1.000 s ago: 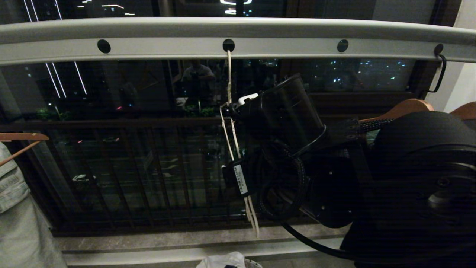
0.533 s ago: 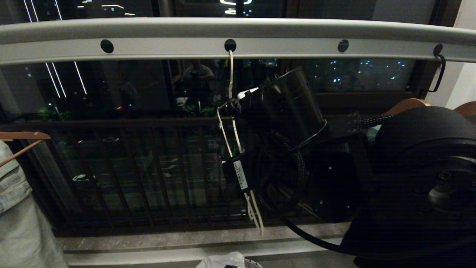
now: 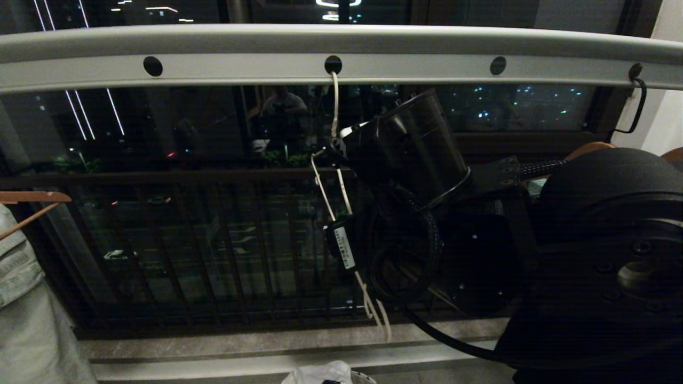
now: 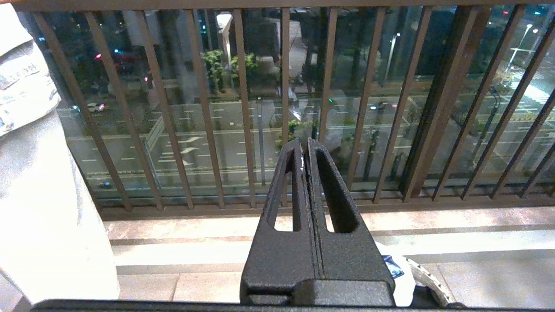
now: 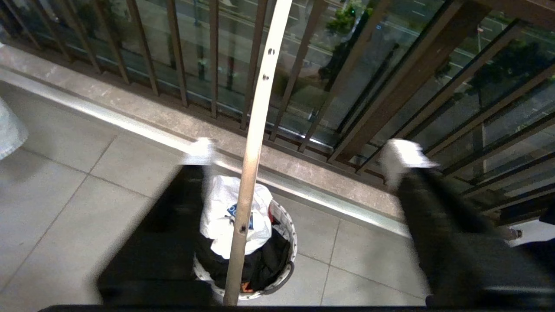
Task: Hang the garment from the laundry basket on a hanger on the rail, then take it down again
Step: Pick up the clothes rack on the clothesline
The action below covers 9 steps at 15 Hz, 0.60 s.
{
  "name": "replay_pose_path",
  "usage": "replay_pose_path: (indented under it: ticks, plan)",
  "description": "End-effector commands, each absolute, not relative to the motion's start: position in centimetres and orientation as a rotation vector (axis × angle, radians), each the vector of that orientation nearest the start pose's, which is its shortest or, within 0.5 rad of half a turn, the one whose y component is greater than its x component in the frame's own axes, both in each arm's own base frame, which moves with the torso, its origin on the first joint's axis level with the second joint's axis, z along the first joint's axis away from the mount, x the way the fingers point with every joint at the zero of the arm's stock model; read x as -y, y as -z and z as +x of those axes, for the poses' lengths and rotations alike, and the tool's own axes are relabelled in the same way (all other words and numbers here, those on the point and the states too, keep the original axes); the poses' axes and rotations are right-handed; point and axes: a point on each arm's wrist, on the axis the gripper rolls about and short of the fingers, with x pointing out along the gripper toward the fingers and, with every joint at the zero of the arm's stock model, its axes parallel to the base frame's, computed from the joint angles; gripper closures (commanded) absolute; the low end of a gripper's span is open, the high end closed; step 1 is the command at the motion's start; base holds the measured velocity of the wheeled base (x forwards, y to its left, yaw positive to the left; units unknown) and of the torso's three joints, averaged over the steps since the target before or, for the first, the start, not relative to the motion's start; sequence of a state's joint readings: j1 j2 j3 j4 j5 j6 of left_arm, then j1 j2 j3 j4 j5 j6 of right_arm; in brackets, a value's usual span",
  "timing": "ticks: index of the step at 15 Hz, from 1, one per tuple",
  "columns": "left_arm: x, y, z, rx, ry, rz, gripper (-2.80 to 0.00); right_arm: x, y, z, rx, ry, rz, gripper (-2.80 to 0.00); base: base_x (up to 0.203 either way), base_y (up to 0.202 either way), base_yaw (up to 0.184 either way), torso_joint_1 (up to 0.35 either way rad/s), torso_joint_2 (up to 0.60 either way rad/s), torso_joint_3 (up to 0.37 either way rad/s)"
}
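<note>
The pale grey rail [image 3: 240, 69] runs across the top of the head view. The thin white hanger [image 3: 337, 186] hangs edge-on by its hook from the rail's middle hole. My right gripper [image 3: 341, 150] is open at the hanger's neck. In the right wrist view the hanger [image 5: 256, 130] passes between the white-tipped fingers [image 5: 200, 151], and the right gripper [image 5: 302, 155] is not pressing on it. Below stands the laundry basket [image 5: 289, 242], with the white garment [image 5: 217, 216] on top. My left gripper [image 4: 305, 144] is shut and empty, pointing at the balcony bars.
A pale garment [image 3: 21, 298] hangs at far left under a wooden hanger [image 3: 32, 196]. A black hook [image 3: 635, 104] and another wooden hanger [image 3: 587, 148] are at the rail's right end. Dark balcony bars [image 3: 213, 240] and a stone sill [image 3: 240, 341] lie behind. Black and red cloth lies in the basket.
The hanger's lower end has swung a little to the right. My right arm stays at the hanger's neck.
</note>
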<state>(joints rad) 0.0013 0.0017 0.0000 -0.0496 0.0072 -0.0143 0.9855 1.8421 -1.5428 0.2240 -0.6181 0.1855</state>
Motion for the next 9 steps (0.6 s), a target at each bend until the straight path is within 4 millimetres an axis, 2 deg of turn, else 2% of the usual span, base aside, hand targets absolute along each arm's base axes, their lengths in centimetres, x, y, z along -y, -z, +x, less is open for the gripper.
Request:
replay_pose_path:
  ticks: [1, 9]
  plan:
    - [-0.01, -7.68, -2.17, 0.035, -0.009, -0.014, 0.0, -28.81, -26.15, 20.69, -0.393, -0.318, -0.193, 0.0, 0.0, 0.0, 0.0, 0.0, 0.0, 0.0]
    - [-0.01, -7.64, -2.16, 0.034, -0.009, -0.014, 0.0, -28.78, -26.01, 20.62, -0.394, -0.317, -0.21, 0.0, 0.0, 0.0, 0.0, 0.0, 0.0, 0.0]
